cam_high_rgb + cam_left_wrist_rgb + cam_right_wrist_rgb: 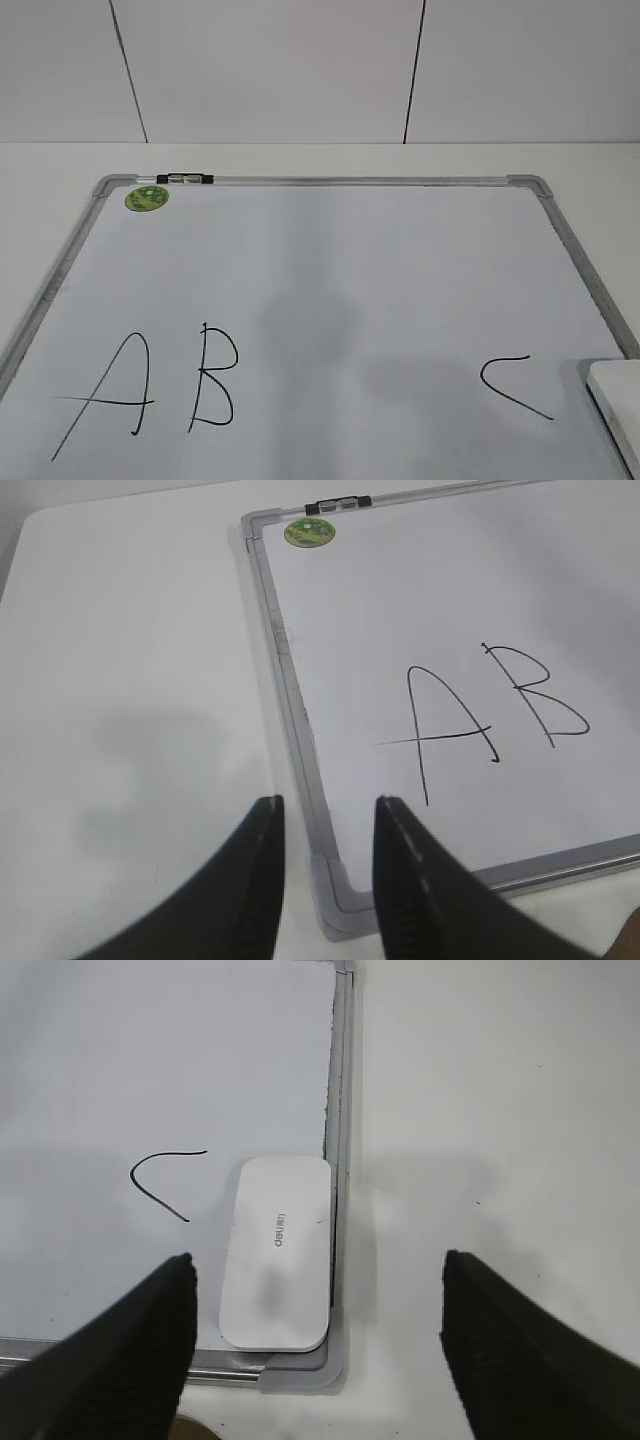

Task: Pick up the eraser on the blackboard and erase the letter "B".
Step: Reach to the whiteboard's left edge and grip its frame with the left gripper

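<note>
The blackboard [320, 280] is a white board with a grey frame, lying flat on the table. The black letter "B" [215, 375] stands right of an "A" [110, 395]; a "C" [512, 385] is further right. The white eraser [277, 1250] lies in the board's near right corner, partly cut off in the exterior view [618, 405]. My right gripper [315, 1300] is wide open above it, its jaws straddling the eraser and frame. My left gripper [325, 835] is open and empty over the board's near left corner [335, 895]. The "B" [540, 695] shows there too.
A round green sticker [147, 197] and a black clip [185, 180] sit at the board's far left edge. White table [60, 160] surrounds the board, with a white panelled wall behind. The grey frame [343, 1110] runs along the eraser's right side.
</note>
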Controlling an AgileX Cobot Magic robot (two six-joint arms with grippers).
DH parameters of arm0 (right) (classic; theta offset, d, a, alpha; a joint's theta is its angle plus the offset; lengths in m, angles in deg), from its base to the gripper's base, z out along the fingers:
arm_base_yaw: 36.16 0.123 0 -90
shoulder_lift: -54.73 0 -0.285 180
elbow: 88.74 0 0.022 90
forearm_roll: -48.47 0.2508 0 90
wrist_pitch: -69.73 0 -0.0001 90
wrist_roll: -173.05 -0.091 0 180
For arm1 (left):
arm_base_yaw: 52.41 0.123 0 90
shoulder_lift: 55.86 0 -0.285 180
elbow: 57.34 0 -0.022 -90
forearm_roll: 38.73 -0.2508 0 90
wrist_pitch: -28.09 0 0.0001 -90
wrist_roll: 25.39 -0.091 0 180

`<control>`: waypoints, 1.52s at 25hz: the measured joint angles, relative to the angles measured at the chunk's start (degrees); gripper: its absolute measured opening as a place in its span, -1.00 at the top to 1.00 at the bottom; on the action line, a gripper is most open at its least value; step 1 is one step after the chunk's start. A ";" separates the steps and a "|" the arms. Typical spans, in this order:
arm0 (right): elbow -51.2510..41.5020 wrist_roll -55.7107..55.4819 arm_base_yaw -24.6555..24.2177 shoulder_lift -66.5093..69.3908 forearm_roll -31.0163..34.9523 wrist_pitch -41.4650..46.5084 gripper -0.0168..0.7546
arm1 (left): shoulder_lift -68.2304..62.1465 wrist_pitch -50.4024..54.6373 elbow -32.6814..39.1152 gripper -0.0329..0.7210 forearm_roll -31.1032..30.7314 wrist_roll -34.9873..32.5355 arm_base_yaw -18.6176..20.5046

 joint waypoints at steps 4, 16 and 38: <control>0.00 0.00 0.00 0.00 0.00 0.00 -0.56 | 0.00 0.00 0.00 0.29 0.00 0.00 0.00; 0.00 0.00 0.00 0.00 0.00 0.00 -0.56 | 0.00 0.00 0.00 0.29 0.00 0.00 0.00; 1.21 -5.91 0.00 17.66 3.17 3.79 -0.56 | -10.13 0.31 -1.03 0.27 0.23 2.50 0.00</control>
